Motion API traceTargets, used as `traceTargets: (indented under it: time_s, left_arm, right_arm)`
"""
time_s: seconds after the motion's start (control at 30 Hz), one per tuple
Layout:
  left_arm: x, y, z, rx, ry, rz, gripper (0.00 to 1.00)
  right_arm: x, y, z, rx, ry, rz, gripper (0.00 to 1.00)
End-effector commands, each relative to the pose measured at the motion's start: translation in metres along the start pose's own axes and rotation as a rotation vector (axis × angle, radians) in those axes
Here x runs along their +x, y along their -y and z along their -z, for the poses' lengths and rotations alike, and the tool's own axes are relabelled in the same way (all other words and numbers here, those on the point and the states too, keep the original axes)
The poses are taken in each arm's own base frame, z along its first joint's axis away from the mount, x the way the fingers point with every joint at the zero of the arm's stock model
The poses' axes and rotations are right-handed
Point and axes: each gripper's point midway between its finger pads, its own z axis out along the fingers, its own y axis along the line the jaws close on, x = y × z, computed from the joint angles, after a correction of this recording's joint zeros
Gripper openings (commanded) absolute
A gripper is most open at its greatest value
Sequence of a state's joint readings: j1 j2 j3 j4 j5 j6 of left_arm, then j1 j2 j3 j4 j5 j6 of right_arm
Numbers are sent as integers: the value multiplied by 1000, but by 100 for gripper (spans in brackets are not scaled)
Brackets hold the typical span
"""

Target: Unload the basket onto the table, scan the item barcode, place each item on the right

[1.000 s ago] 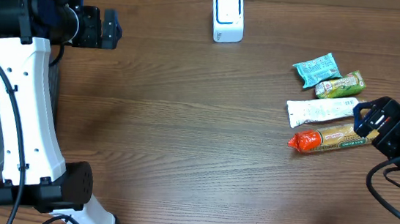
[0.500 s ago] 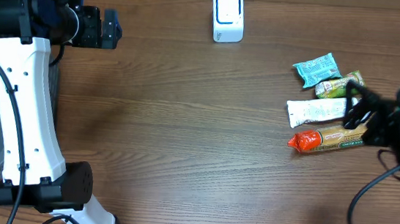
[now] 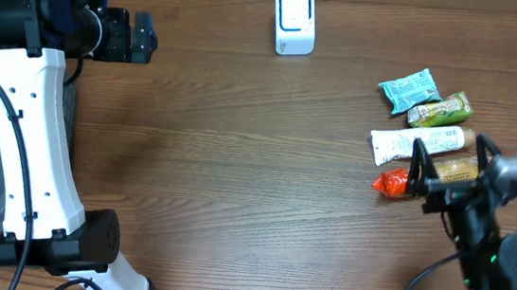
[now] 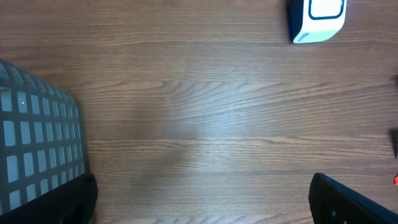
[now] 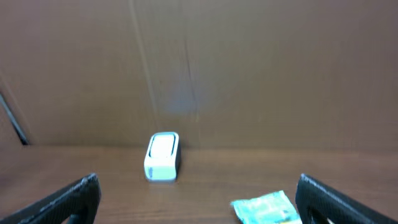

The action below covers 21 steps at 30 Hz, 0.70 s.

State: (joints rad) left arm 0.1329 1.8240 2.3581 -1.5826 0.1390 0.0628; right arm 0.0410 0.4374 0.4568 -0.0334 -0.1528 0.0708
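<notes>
Our right tool stands wide open over the orange snack bar, holding nothing; our left tool gapes wide too, empty

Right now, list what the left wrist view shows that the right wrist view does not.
Only the left wrist view shows the grey mesh basket at its left edge. Only the right wrist view shows the teal snack packet and a brown back wall. Both show the white scanner standing on the wooden table.
</notes>
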Motion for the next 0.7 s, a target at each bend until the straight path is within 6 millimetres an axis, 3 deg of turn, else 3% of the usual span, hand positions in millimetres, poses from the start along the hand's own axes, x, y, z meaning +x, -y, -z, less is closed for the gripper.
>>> traceTargets:
  time_s: [0.0, 0.4, 0.67]
  left_arm:
    - [-3, 1, 10, 3, 30, -20, 100]
    - [-3, 1, 10, 3, 30, -20, 100]
    - [-3, 1, 10, 4, 30, -21, 100]
  right_arm:
    - [26, 1, 9, -12, 48, -45, 100]
    - [86, 10, 24, -2, 103, -62, 100]
    - [124, 20, 28, 56, -39, -86, 100]
